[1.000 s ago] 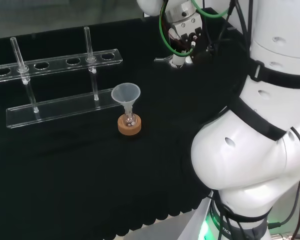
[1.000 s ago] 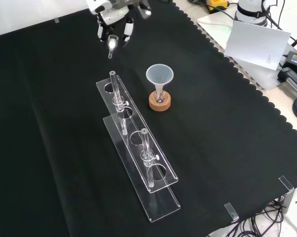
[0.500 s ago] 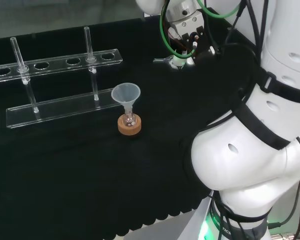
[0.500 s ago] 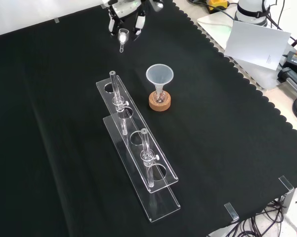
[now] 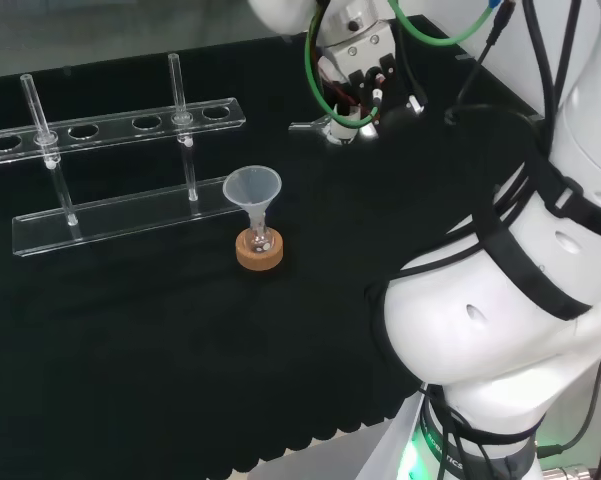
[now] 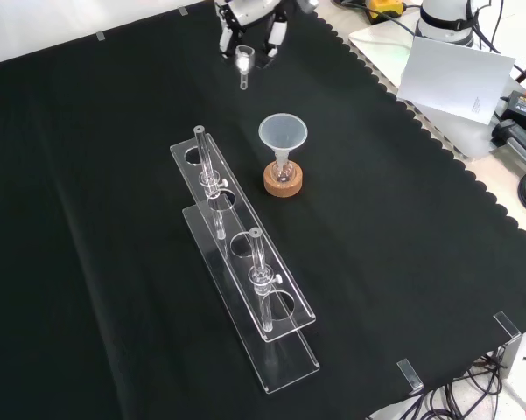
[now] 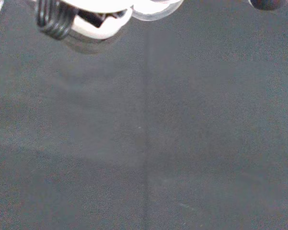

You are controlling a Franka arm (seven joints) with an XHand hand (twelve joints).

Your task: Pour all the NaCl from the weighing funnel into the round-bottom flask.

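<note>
hand: hanging above the far part of the bench (image 6: 87,289) in the front view, the hand (image 6: 249,19) is pinching the weighing funnel (image 6: 243,61) between curled fingers; in the head view the hand (image 5: 355,75) is sitting left of the arm's white links.
weighing funnel: riding clear of the cloth, its narrow stem pointing toward the near edge in the front view and toward the left in the head view (image 5: 318,126); contents too small to judge.
target: the round-bottom flask (image 6: 284,172) is standing on a cork ring (image 6: 284,184) with a clear funnel (image 6: 283,134) seated upright in its neck.
key relation: the funnel mouth is lying nearer the front camera than the hand and slightly right of it, well apart; in the head view it (image 5: 252,187) is lying left of and below the hand.
next move, judged: carrying the stem mostly sideways, to the right in the front view, to a spot over the funnel mouth before tipping.
clearance: the tube rack (image 6: 245,271) is standing just beside the flask, left of the path in the front view.
</note>
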